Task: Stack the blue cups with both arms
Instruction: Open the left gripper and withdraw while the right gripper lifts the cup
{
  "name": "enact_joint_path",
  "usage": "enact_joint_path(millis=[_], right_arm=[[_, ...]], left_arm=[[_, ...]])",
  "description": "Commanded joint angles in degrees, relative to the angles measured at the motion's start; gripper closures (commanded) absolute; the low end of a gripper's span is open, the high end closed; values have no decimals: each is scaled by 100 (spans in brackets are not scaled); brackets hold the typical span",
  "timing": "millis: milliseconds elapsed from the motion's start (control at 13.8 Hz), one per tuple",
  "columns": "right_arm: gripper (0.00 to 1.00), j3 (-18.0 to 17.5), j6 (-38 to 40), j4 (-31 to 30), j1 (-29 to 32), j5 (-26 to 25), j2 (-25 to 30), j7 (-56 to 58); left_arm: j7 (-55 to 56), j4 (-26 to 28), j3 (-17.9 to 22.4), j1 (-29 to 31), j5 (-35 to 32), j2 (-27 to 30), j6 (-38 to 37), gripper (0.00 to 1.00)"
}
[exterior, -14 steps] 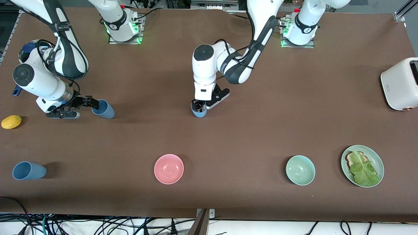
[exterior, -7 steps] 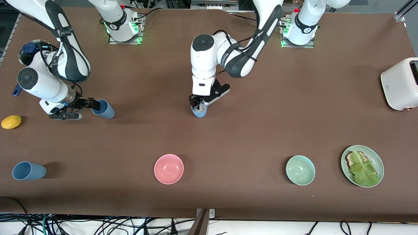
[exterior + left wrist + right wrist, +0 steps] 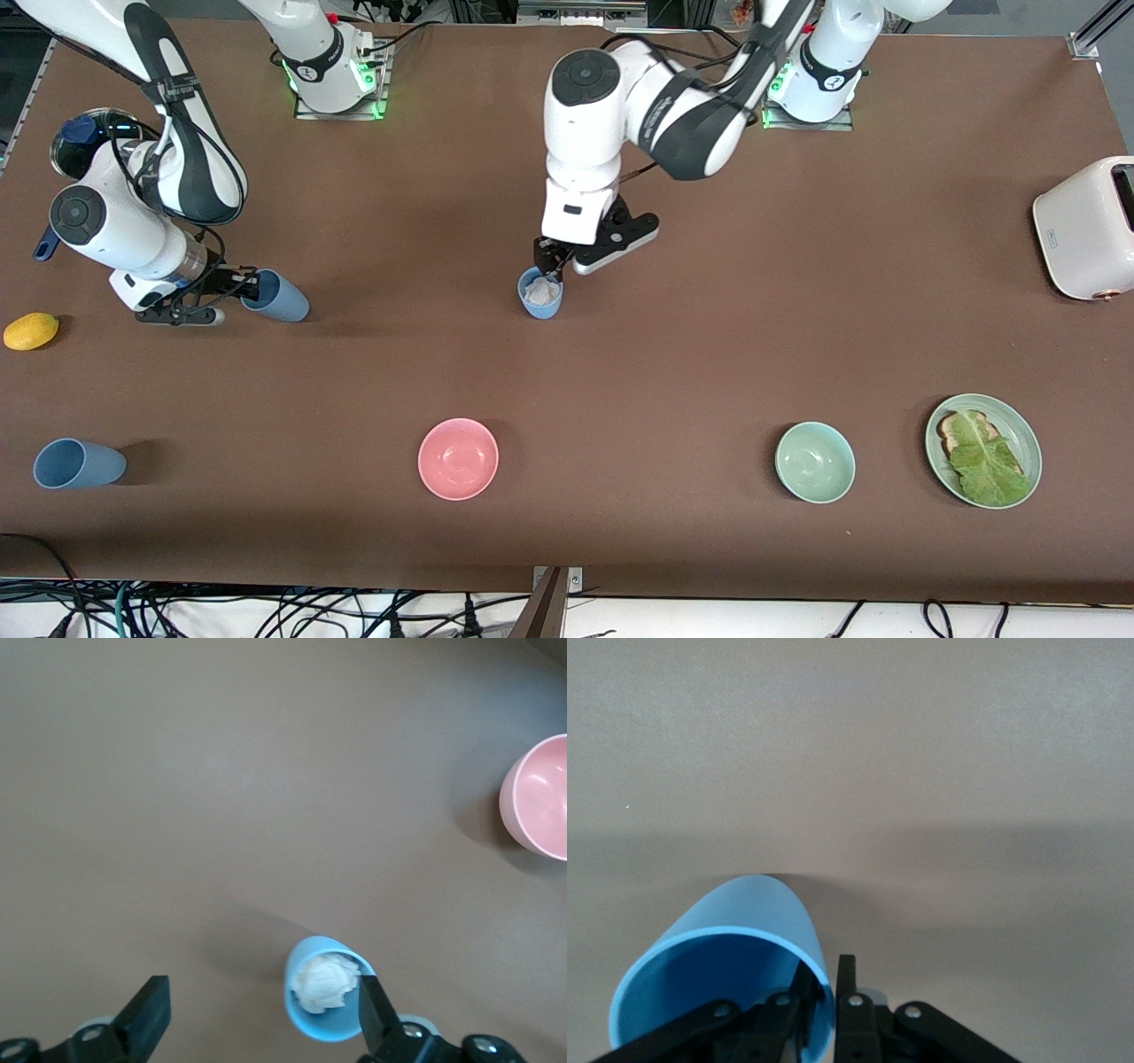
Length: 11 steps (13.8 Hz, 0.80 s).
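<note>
Black fingers of the right gripper (image 3: 824, 997) pinch the rim of a tipped blue cup (image 3: 276, 297), one finger inside its mouth, one outside; the right arm (image 3: 133, 213) reaches low over its own end of the table (image 3: 797, 310). The left gripper (image 3: 558, 259), jaws spread wide and empty, rises well above an upright blue cup (image 3: 319, 997) holding a white wad (image 3: 326, 981) at mid-table. A third blue cup (image 3: 78, 463) lies nearer the camera, far to the left of a pink bowl (image 3: 458, 458).
</note>
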State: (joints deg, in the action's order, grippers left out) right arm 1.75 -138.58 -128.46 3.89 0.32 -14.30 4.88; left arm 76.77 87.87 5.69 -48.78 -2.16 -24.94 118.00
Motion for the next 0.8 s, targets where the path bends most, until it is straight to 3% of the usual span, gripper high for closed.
enact_joint_path(millis=[0,145,362,725], right_arm=[[100,-61,86,5,33,3,41,-58],[100,-226,382,153,7,20,146,-232],[100,-788,1549,942,7,20,164,-1136],[100,-1895,2362,1884,-54,11,94,-2910]], left_arm=[[-845,-181,-33,289,128,366,-810,4],[-1451,-532,-33,518,137,446,-1487,2],[-2032,-954,-33,799,225,481,-2209,1],[-2762,-1105,-182,1449,269,700,-2554,1]])
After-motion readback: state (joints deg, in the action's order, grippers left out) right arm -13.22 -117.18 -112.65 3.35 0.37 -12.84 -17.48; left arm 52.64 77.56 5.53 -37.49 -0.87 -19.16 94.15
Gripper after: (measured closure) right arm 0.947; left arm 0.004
